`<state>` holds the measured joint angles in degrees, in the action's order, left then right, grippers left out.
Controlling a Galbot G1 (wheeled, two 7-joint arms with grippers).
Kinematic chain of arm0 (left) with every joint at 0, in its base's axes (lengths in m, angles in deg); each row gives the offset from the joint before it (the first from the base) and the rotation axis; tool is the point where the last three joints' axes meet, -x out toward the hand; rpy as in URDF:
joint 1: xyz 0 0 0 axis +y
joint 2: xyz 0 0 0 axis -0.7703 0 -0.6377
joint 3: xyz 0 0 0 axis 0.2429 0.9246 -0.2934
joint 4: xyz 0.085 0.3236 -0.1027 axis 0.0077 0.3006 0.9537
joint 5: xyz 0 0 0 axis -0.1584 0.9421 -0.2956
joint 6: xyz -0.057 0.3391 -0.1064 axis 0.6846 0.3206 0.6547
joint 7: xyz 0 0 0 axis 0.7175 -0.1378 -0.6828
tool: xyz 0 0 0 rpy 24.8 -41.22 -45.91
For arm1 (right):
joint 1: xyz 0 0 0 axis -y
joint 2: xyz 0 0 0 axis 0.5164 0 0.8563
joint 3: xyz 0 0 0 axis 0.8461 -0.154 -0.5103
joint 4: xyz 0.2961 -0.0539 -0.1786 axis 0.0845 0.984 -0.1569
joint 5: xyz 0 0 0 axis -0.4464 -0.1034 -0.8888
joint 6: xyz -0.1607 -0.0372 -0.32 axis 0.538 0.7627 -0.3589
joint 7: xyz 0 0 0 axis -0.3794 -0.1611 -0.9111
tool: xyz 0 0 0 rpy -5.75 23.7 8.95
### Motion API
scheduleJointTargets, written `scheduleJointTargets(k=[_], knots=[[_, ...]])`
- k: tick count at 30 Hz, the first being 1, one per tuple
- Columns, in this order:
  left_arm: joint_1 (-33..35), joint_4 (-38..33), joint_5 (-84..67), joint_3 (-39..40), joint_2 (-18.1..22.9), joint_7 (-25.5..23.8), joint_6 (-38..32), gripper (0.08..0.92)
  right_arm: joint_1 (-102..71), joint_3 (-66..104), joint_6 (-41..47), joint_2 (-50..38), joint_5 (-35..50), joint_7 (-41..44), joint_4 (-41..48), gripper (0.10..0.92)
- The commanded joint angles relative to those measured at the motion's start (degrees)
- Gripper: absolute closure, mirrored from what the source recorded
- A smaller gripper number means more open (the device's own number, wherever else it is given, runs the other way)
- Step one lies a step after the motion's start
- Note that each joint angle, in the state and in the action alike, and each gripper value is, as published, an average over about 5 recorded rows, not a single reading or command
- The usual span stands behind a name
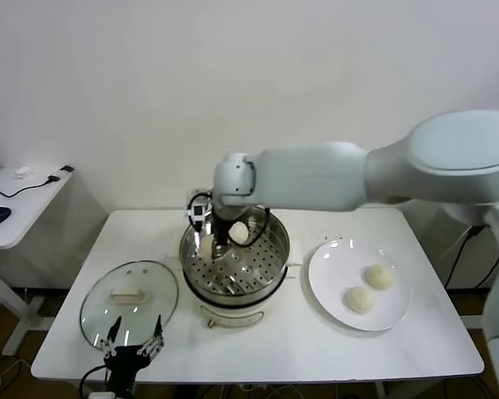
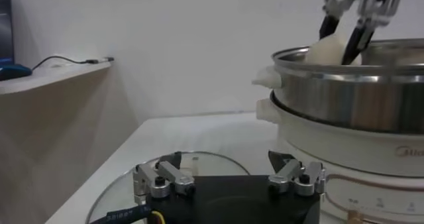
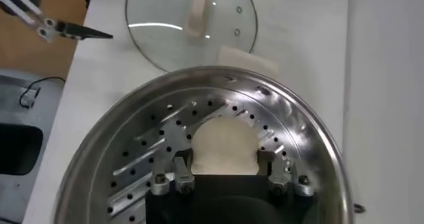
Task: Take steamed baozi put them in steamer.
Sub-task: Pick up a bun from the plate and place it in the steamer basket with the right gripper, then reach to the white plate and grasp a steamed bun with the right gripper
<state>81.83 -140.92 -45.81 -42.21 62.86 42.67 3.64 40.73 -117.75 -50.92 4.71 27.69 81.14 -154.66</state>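
A steamed baozi (image 3: 222, 146) is gripped between the partly closed jaws of the right gripper (image 1: 211, 246) and is held low inside the steamer (image 1: 270, 274), near its rear left wall, with a second bun (image 1: 239, 233) lying on the perforated basket at the rear. The steamer is set at the middle of the tabletop (image 1: 299, 349), between a glass lid (image 1: 129, 299) toward the front left corner and a white plate (image 1: 328, 278) on the right side, on which two more buns (image 1: 368, 288) are left. The left gripper (image 1: 135, 347) is parked at the front left edge just beside the lid, its jaws spread wide and nothing held.

White table (image 1: 316, 349), steamer (image 1: 233, 287) centre, glass lid (image 1: 129, 299) left, plate (image 1: 333, 274) right
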Motion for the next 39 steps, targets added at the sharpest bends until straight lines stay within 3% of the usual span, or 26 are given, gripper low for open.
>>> scheduleJointTargets(k=[1,4,8,13,18,23,30,39], knots=[[0.02,0.03,0.02,0.01,-0.02,-0.02,0.01,0.177,-6.25,0.8,0.97,3.4,-2.14,-1.98,4.5,0.38],[-0.05,0.08,0.1,0.02,-0.04,-0.03,0.04,0.177,-6.62,2.03,0.52,3.16,-1.76,-2.02,4.97,0.361],[-0.06,0.1,0.17,0.05,-0.02,-0.01,0.06,0.177,-5.8,3.11,-0.63,2.12,-1.8,-0.87,4.42,0.27],[0.04,0.08,0.32,0.21,0.11,0.05,0.02,0.177,0.45,1.68,-6.2,-1.97,-4.31,6.01,1.03,0.206],[0.36,-0.18,0.47,0.3,0.15,0.07,-0.04,0.177,11.43,-2.0,-15.49,-9.92,-6.1,16.18,-3.31,0.203],[0.55,-0.41,0.64,0.44,0.16,0.05,-0.11,0.177,21.62,-6.25,-19.53,-23.53,-7.62,23.09,-9.54,0.202],[0.5,-0.52,0.56,0.23,-0.07,0.04,-0.16,0.177,27.2,-19.62,-22.35,-42.33,-19.14,25.24,-20.61,0.203],[0.09,-0.39,0.5,0.19,0.26,-0.17,0.15,0.177,8.05,-17.41,-21.24,-54.46,-34.56,21.94,-18.54,0.203]])
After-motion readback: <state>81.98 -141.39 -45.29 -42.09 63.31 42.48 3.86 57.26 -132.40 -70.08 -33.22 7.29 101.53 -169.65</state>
